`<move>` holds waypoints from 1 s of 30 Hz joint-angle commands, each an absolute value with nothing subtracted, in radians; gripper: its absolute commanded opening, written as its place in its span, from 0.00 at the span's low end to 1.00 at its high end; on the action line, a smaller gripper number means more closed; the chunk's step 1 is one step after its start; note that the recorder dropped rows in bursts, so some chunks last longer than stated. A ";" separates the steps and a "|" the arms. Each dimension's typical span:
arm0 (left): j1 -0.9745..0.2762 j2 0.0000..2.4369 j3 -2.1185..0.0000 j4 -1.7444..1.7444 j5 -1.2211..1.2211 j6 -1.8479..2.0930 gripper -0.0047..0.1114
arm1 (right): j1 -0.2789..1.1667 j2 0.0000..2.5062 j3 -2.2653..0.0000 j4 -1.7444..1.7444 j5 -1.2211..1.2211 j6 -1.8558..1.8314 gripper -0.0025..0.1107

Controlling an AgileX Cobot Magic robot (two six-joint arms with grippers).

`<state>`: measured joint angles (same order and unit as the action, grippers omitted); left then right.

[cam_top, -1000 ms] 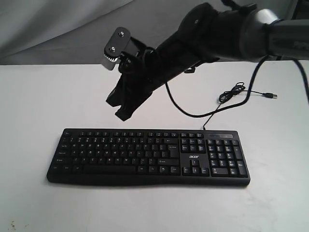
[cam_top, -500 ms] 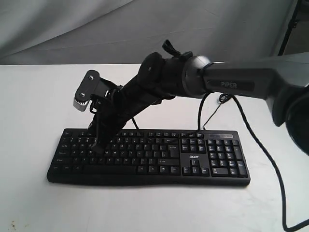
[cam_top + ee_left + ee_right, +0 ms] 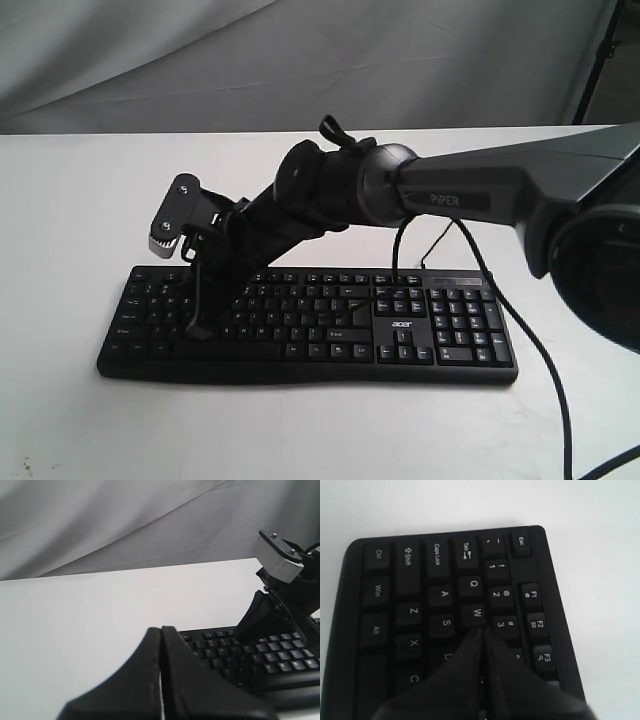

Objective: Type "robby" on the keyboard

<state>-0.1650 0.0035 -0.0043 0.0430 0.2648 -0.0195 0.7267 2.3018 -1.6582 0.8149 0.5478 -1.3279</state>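
Since a second ago the right gripper (image 3: 200, 322) has swung down, closed to a point, onto the left letter keys of the acer keyboard (image 3: 400, 325) on the white table (image 3: 80, 200), so it should centre on R, tap briefly and lift straight, while the left gripper (image 3: 161, 635) hangs closed nearby.

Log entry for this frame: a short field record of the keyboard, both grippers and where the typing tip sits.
keyboard: black, flat on the white table, number pad on the right of the exterior view
right gripper: shut, holding nothing, reaching across to the left part of the letter keys, tip down at key level
key under tip: hidden; W and S lie just beside it
pressing: cannot tell
left gripper: shut, holding nothing, beside the keyboard and clear of it
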 commanded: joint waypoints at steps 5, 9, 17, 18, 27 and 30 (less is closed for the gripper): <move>-0.171 0.000 0.000 0.048 0.259 -0.022 0.04 | 0.729 2.299 -1.665 0.811 0.527 -1.326 0.02; -0.171 0.000 0.000 0.048 0.259 -0.022 0.04 | 0.729 2.299 -1.665 0.796 0.527 -1.320 0.02; -0.171 0.000 0.000 0.048 0.259 -0.022 0.04 | 0.729 2.299 -1.665 0.767 0.511 -1.295 0.02; -0.171 0.000 0.000 0.048 0.259 -0.022 0.04 | 0.729 2.299 -1.665 0.745 0.511 -1.282 0.02; -0.171 0.000 0.000 0.048 0.259 -0.022 0.04 | 0.729 2.299 -1.665 0.721 0.536 -1.246 0.02; -0.171 0.000 0.000 0.048 0.259 -0.022 0.04 | 0.729 2.299 -1.665 0.721 0.542 -1.246 0.02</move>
